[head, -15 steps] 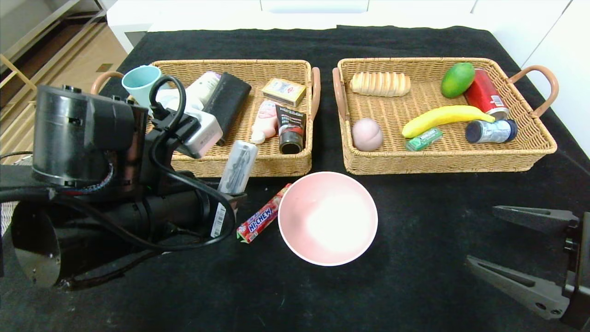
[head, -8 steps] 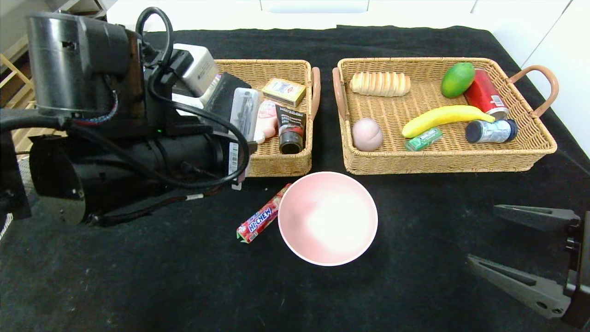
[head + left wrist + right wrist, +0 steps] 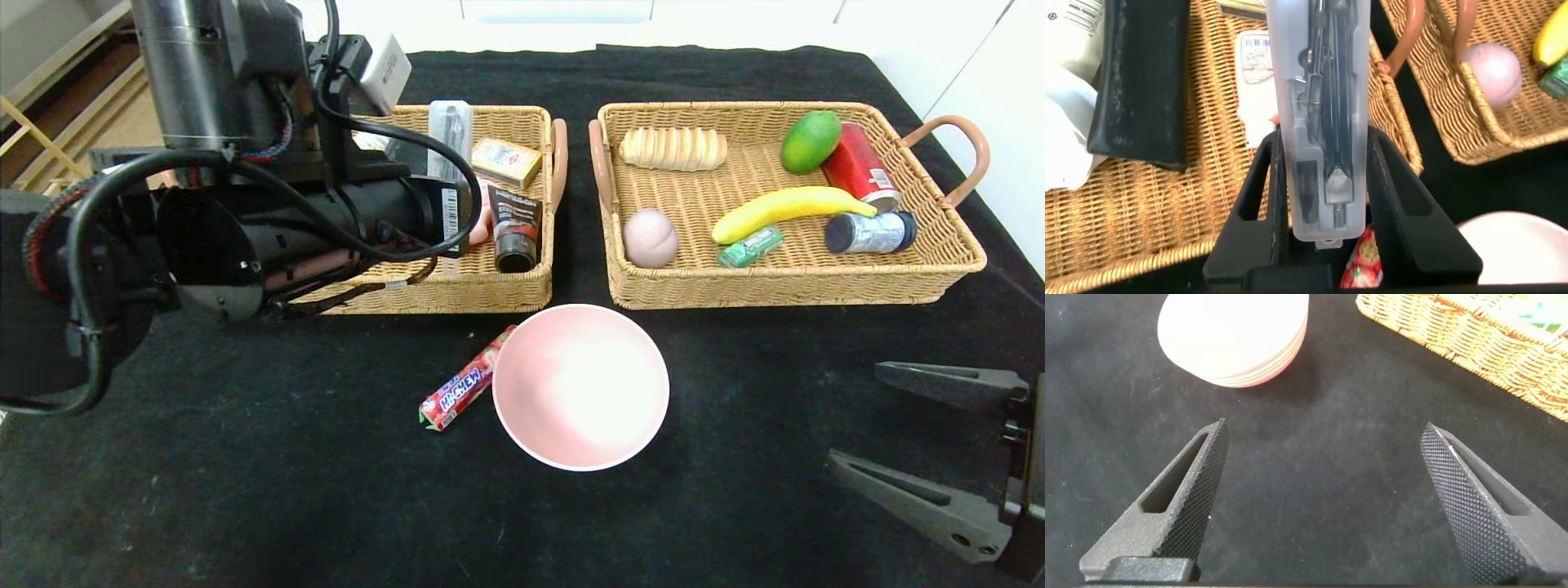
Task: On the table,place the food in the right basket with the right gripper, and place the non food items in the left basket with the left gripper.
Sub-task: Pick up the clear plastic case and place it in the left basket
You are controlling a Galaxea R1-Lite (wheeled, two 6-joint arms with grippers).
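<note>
- Cutlery box, clear slim plastic [image 3: 1319, 122], clamped between the two black fingers of the left pincer [image 3: 1323, 175]; dark utensils visible inside it.
- In the head view that cutlery box [image 3: 450, 135] sits above the far middle part of the left basket, a rectangular tan wicker tray with brown loop handles [image 3: 457, 287]; the thick black cabled left arm covers much of that basket's left side.
- Left wrist view: black flap glasses case [image 3: 1136, 77] lies in the left basket below the pincer, beside the box.
- Also in the left basket: small yellow box [image 3: 504, 161], black tube [image 3: 515, 229].
- Large pink bowl [image 3: 580, 386] stands upright on the black-cloth counter [image 3: 326, 506], in front of the gap between the two baskets.
- Red candy stick pack [image 3: 463, 384] lies on the counter, touching or just beside the bowl's left rim.
- Right basket, matching tan wicker tray [image 3: 784, 282], holds the long tan bread loaf [image 3: 673, 149] at its far left and the pale pink peach-like ball [image 3: 650, 238] at its near left.
- Same basket: yellow banana [image 3: 788, 208], green mango [image 3: 811, 140], red can [image 3: 860, 175], small green pack [image 3: 750, 246], dark-capped jar on its side [image 3: 870, 233].
- Right pincer [image 3: 1323, 506] wide open, holding nothing, low over bare counter at the near right, well apart from the bowl.
</note>
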